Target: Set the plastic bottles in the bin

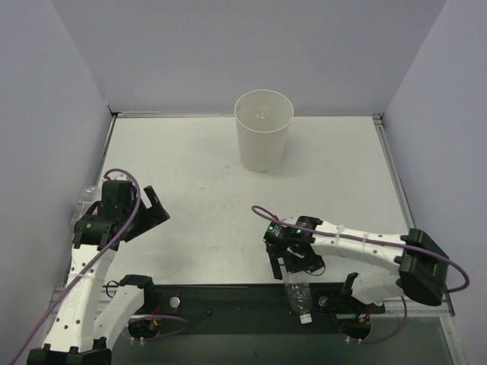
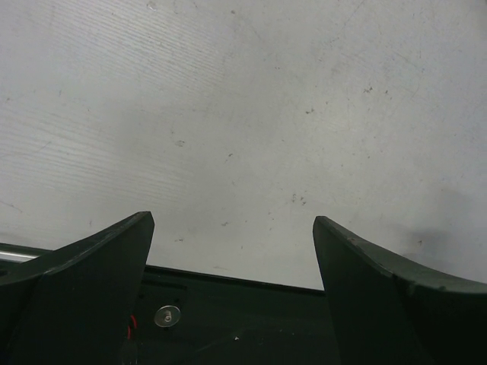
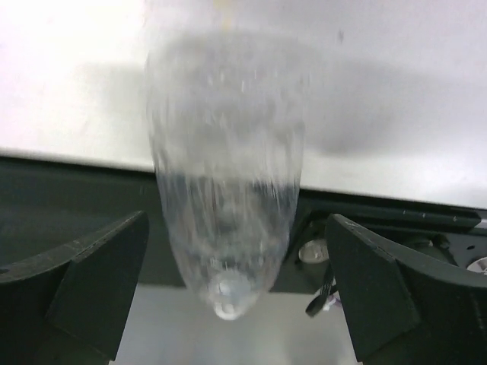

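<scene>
right gripper (image 3: 236,219) spread wide around a blurred clear bottle (image 3: 224,152), touching neither finger; left gripper (image 2: 233,219) also spread.

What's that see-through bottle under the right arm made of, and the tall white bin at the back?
The bottle looks like thin clear plastic: the dark strip behind it shows through its glinting wall. The bin seems to be opaque off-white plastic, smooth and matte with a thin rim, though that is likely rather than certain.
</scene>
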Motion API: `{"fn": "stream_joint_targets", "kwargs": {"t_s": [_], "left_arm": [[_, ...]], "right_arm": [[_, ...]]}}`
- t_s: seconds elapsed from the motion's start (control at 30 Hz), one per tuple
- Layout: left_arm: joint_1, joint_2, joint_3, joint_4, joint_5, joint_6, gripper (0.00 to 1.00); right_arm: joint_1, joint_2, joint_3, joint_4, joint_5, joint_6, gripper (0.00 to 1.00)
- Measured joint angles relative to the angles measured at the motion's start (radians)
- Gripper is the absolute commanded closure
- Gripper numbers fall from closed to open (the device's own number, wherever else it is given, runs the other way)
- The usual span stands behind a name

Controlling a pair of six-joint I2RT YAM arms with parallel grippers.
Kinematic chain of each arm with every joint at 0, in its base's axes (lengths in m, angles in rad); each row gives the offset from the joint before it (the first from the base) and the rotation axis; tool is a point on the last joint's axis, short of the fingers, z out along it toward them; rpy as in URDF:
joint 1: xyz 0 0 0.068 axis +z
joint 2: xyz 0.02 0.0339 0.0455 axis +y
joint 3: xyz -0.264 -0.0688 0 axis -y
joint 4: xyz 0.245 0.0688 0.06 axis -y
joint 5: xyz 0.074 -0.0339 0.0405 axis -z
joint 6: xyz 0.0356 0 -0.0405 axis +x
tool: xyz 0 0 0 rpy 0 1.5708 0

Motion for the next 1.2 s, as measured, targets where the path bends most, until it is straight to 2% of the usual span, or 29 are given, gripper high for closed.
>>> {"fn": "stream_joint_targets", "kwargs": {"t_s": [0.1,0.2,0.23,0.33,0.47,0.6,0.73,0.87,1.03,1.2], "left_arm": [[-0.002,0.001,0.001,0.000,0.002,-0.002,0.03],[-0.003,0.001,0.009,-0.004,0.001,-0.002,0.02],[-0.003,0.001,0.016,-0.005,0.000,-0.001,0.03],[-0.003,-0.002,0.039,-0.006,-0.007,0.000,0.03],[-0.003,-0.012,0.048,-0.009,-0.013,0.000,0.03],[-0.003,-0.014,0.049,-0.011,-0.014,-0.001,0.03],[-0.003,-0.014,0.052,-0.012,-0.014,-0.005,0.02],[-0.003,-0.014,0.061,-0.011,-0.014,-0.010,0.03],[-0.003,-0.012,0.082,-0.011,-0.014,-0.016,0.02],[-0.003,-0.003,0.126,-0.012,-0.021,-0.019,0.03]], "right_arm": [[0.000,0.173,0.023,0.062,0.064,-0.006,0.20],[-0.003,0.262,0.034,0.125,0.094,-0.014,0.36],[-0.007,0.280,0.039,0.141,0.096,-0.018,0.50],[-0.008,0.317,0.077,0.160,0.103,-0.037,0.64],[-0.011,0.328,0.178,0.171,0.129,-0.087,0.66],[-0.029,0.313,0.360,0.162,0.164,-0.181,0.66],[-0.091,0.281,0.591,0.147,0.187,-0.296,0.67],[-0.209,0.270,0.866,0.172,0.224,-0.448,0.66],[-0.311,0.275,1.054,0.296,0.281,-0.623,0.68],[-0.416,0.338,1.142,0.476,0.286,-0.685,0.68]]}}
